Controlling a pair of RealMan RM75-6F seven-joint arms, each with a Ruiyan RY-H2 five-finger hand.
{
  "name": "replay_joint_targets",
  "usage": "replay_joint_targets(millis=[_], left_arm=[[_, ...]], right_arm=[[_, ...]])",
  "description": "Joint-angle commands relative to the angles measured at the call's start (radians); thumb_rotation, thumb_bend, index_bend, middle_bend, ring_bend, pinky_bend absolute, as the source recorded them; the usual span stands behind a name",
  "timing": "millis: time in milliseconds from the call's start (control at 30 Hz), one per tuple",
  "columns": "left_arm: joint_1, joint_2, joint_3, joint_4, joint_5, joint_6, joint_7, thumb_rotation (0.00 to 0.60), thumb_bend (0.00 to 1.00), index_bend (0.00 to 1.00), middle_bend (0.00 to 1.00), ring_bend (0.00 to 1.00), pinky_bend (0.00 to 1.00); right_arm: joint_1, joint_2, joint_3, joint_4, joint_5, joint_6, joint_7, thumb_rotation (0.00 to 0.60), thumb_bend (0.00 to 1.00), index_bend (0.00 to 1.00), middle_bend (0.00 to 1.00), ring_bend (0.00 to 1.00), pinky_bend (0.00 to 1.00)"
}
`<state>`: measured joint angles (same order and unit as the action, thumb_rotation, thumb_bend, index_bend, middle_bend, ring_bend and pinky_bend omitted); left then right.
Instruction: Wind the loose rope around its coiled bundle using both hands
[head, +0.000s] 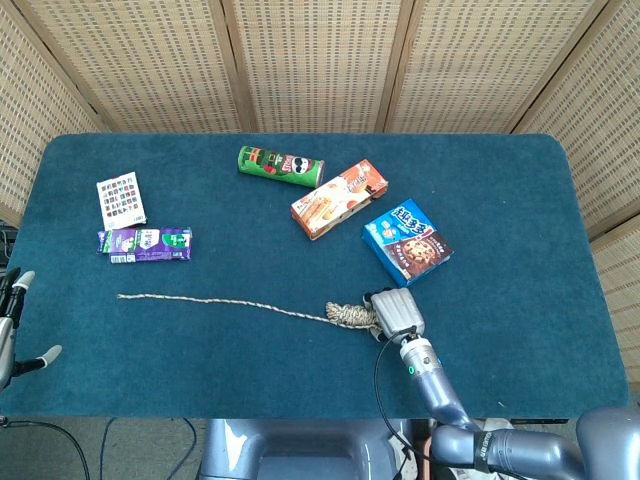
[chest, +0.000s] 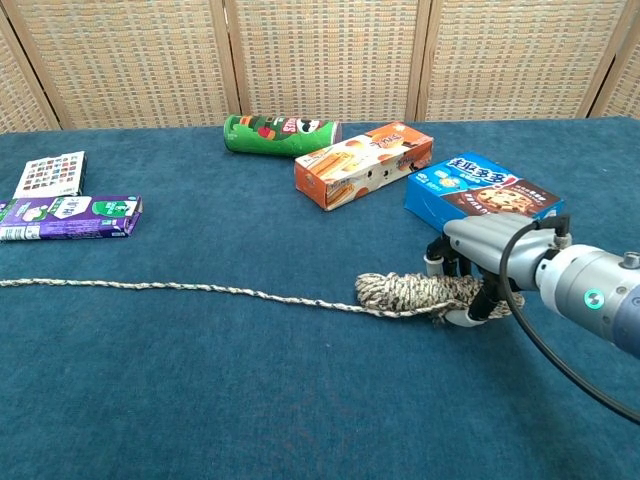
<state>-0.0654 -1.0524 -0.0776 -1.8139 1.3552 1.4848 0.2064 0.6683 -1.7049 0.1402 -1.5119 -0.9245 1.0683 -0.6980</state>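
Right robot hand (chest: 478, 268) sits over the far end of the coiled bundle (chest: 415, 292), fingers curled down around it w/ tips by the tabletop (chest: 300, 400) — looks like it's holding the bundle, tho how firm the hold is can't be told. Bundle lies on the cloth partly under that robot hand, its free end sticking out leftward. From there the loose rope (chest: 180, 288) runs straight out across the tabletop, well away from the right robot hand, tail ending toward the left robot hand (head: 12, 330). Left one is only at the head view's edge, off the tabletop, fingers spread, holding nothing.

Step, by my read: securing the bundle w/ the right; winding not yet begun, whole tail is stretched out flat.

Next move probably calls for the left robot hand to reach in, pinch the loose rope fairly close to the bundle, & carry it round while the right steadies or turns the coil. Needs slack kept low so wraps sit tight.

Behind the right robot hand: blue cookie box (chest: 482, 190) just beside it, orange box (chest: 363, 164) & green can (chest: 281, 134) further off — wide swings could knock the cookie box.
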Motion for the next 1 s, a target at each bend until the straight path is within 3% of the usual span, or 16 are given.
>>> replay_joint_targets(millis=[33, 233, 433, 567, 800, 1000], left_arm=[[-0.001, -0.001, -0.001, 0.002, -0.004, -0.002, 0.0, 0.6, 0.0, 0.0, 0.0, 0.0, 0.0], [-0.018, -0.015, -0.007, 0.029, -0.018, -0.024, 0.02, 0.6, 0.0, 0.0, 0.0, 0.0, 0.0], [-0.107, -0.07, -0.024, 0.189, -0.049, -0.159, 0.046, 0.6, 0.03, 0.01, 0.0, 0.0, 0.0], [-0.165, -0.112, -0.028, 0.287, -0.027, -0.239, -0.01, 0.6, 0.06, 0.12, 0.0, 0.0, 0.0], [-0.266, -0.264, -0.024, 0.518, 0.04, -0.33, -0.09, 0.6, 0.13, 0.26, 0.0, 0.0, 0.0], [-0.312, -0.347, -0.02, 0.614, 0.044, -0.386, -0.128, 0.6, 0.16, 0.31, 0.0, 0.0, 0.0]], right_arm=[[0.001, 0.01, -0.017, 0.01, -0.039, -0.001, 0.013, 0.6, 0.42, 0.57, 0.6, 0.45, 0.69], [-0.005, 0.058, -0.054, 0.036, -0.184, 0.0, 0.097, 0.6, 0.43, 0.59, 0.63, 0.46, 0.69], [-0.019, 0.102, -0.075, 0.04, -0.268, 0.007, 0.162, 0.6, 0.44, 0.6, 0.63, 0.46, 0.69], [-0.025, 0.111, -0.081, 0.041, -0.295, 0.012, 0.177, 0.6, 0.44, 0.61, 0.64, 0.46, 0.69], [-0.032, 0.113, -0.084, 0.043, -0.325, 0.014, 0.186, 0.6, 0.45, 0.61, 0.64, 0.46, 0.69], [-0.038, 0.111, -0.085, 0.05, -0.334, 0.015, 0.185, 0.6, 0.47, 0.61, 0.64, 0.46, 0.69]])
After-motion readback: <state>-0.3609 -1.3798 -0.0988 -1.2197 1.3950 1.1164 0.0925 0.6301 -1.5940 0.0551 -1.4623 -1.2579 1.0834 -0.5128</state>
